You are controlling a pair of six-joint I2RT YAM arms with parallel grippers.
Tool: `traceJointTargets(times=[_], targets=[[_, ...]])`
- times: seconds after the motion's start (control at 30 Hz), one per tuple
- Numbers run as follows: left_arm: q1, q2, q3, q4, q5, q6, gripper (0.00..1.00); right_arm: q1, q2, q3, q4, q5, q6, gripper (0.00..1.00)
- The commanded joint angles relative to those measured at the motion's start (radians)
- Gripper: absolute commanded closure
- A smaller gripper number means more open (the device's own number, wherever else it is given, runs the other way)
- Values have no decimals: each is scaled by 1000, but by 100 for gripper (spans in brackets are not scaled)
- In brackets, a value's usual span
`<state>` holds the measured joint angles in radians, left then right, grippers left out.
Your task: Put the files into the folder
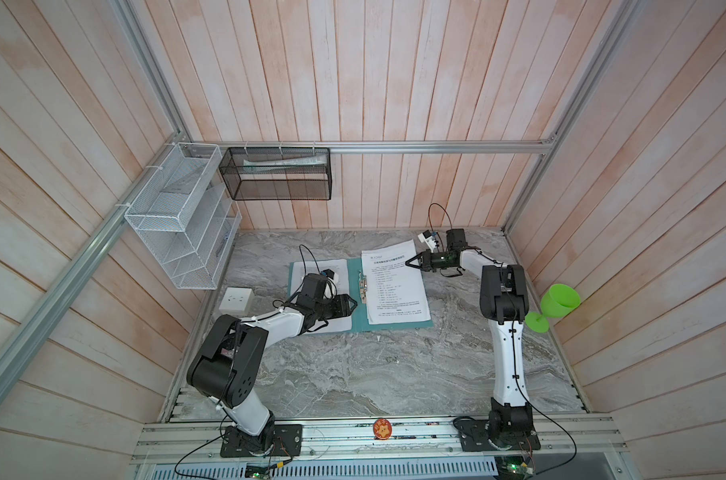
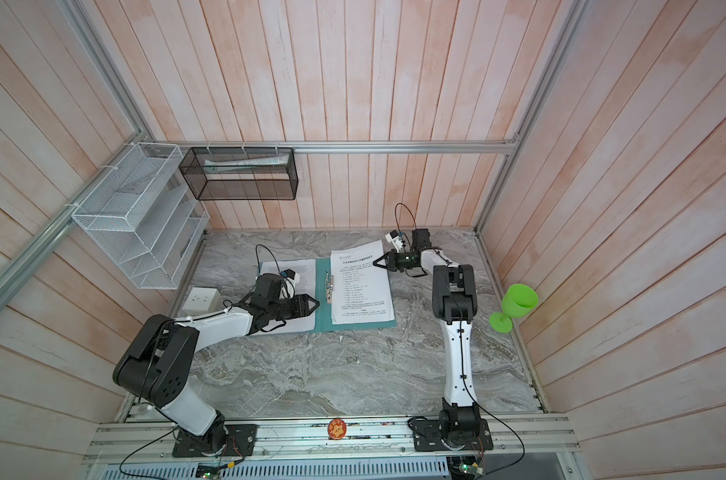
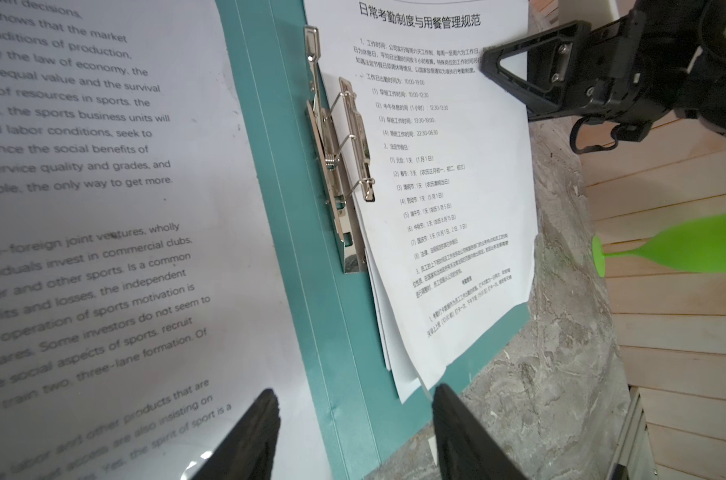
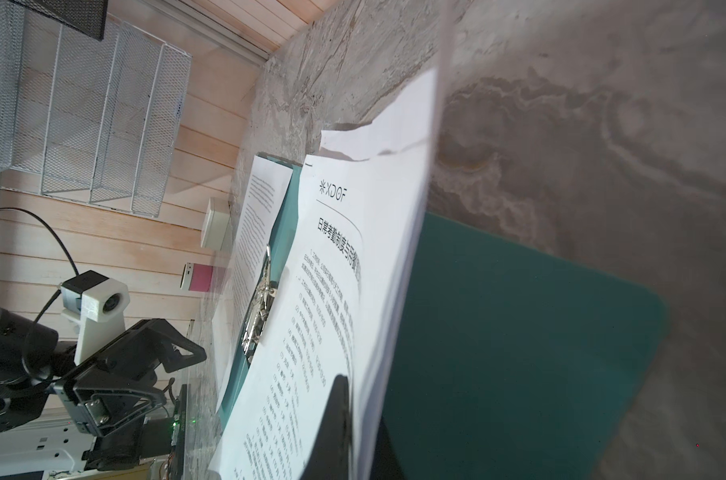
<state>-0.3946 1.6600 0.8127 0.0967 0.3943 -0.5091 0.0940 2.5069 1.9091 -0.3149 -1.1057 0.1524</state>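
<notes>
The teal folder [image 1: 355,320] [image 2: 322,324] lies open on the marble table, metal clip [image 1: 362,286] [image 3: 340,166] along its spine. One printed sheet [image 1: 299,272] [image 3: 82,208] covers its left half. A stack of files [image 1: 394,286] [image 2: 361,286] [image 4: 332,270] rests on the right half, with its far right edge lifted off the bare teal cover [image 4: 498,332]. My right gripper [image 1: 408,262] [image 2: 374,263] [image 4: 353,386] is shut on that lifted edge. My left gripper [image 1: 353,305] [image 2: 315,305] [image 3: 355,390] hovers open over the folder's spine near the front edge, holding nothing.
A white socket block [image 1: 236,300] sits left of the folder. A green goblet [image 1: 556,305] stands at the right wall. A white wire rack [image 1: 178,220] and a black mesh basket [image 1: 278,174] hang on the back-left walls. An orange badge [image 1: 382,429] sits on the front rail.
</notes>
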Motion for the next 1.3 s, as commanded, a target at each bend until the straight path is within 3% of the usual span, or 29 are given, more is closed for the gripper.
traceJointTargets(times=[0.0, 0.23, 0.3, 0.37, 0.5, 0.67, 0.73, 0.83, 0.9, 0.93, 0.97, 1.0, 1.13, 1.2, 1.27], targets=[[3, 2, -21, -3, -14, 3, 39, 13, 4, -21, -3, -19, -10, 100], [4, 5, -20, -3, -20, 3, 39, 22, -40, -83, 52, 66, 87, 97], [3, 4, -19, -6, -23, 4, 39, 22, -63, -105, 49, 99, 102, 61], [4, -1, -15, -14, -32, 6, 39, 21, -101, -132, 37, 182, 105, 43], [3, -26, -10, -17, -51, 12, 39, 6, -206, -183, 59, 353, 130, 37], [2, -68, -4, -10, -43, 9, 38, 22, -178, 28, -134, 610, 64, 36], [0, -73, -4, -12, -40, 9, 38, 35, -89, 211, -259, 684, 21, 38], [-7, -68, 7, -36, -46, 25, 38, 64, 109, 618, -497, 800, -28, 41], [-17, -73, 10, -50, -63, 34, 38, 79, 230, 836, -577, 836, -13, 50], [-22, -75, 6, -48, -68, 36, 38, 83, 246, 865, -569, 842, -1, 59], [-27, -77, 2, -46, -71, 36, 38, 87, 237, 838, -530, 836, 13, 74], [-31, -80, -3, -43, -71, 33, 38, 91, 208, 764, -463, 820, 28, 80], [-48, -92, -30, -27, -75, 24, 38, 111, 42, 407, -104, 731, 99, 81], [-58, -92, -33, -31, -74, 22, 38, 123, 46, 386, -21, 688, 123, 80], [-72, -93, -38, -28, -71, 22, 38, 134, 106, 481, -22, 641, 133, 78]])
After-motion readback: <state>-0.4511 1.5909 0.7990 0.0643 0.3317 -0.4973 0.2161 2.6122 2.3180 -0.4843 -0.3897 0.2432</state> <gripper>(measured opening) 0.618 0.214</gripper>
